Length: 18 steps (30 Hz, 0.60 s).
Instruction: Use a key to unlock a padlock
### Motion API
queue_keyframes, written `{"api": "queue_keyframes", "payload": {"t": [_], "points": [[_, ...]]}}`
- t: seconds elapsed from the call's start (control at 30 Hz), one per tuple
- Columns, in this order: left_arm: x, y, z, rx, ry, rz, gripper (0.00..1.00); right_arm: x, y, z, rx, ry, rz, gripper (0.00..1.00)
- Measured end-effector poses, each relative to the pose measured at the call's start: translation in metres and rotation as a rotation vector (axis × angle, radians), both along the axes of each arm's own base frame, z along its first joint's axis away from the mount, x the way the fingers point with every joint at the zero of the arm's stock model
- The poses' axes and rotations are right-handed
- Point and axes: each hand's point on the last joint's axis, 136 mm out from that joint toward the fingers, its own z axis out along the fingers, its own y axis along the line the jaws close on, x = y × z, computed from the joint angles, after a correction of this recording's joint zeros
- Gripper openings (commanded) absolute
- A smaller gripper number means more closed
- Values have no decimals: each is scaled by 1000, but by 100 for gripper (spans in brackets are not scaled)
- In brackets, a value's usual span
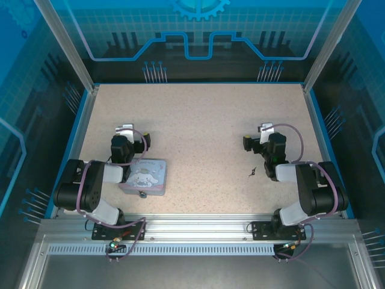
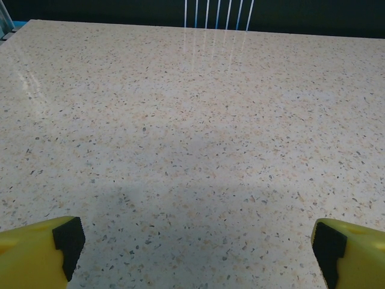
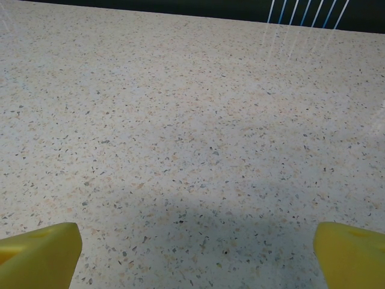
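Note:
The padlock [image 1: 142, 194] is a tiny dark thing at the near edge of the pale lavender cartoon tin [image 1: 144, 176], beside the left arm. The key [image 1: 252, 173], small and dark, lies flat on the speckled table just left of the right arm. My left gripper [image 1: 125, 130] is behind the tin and points toward the far edge. In the left wrist view it [image 2: 195, 247] stands open over bare table. My right gripper [image 1: 266, 129] is beyond the key. In the right wrist view its [image 3: 195, 253] yellow fingers [image 3: 39, 256] are wide apart with nothing between them.
The speckled table [image 1: 198, 120] stretches ahead of both grippers to a blue-framed back wall [image 1: 198, 66]. Side rails run along its left and right edges. Both arm bases sit on the metal rail [image 1: 192, 226] at the near edge.

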Motion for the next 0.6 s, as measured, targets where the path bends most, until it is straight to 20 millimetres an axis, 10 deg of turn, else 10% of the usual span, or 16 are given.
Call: {"api": "queue_keyframes", "payload": {"t": [0.33, 0.6], "points": [[1, 13, 9, -6, 56, 82, 99, -1, -10, 8, 3, 28, -37, 100], [8, 35, 112, -147, 36, 280, 99, 16, -44, 115, 183, 16, -271, 100]]}}
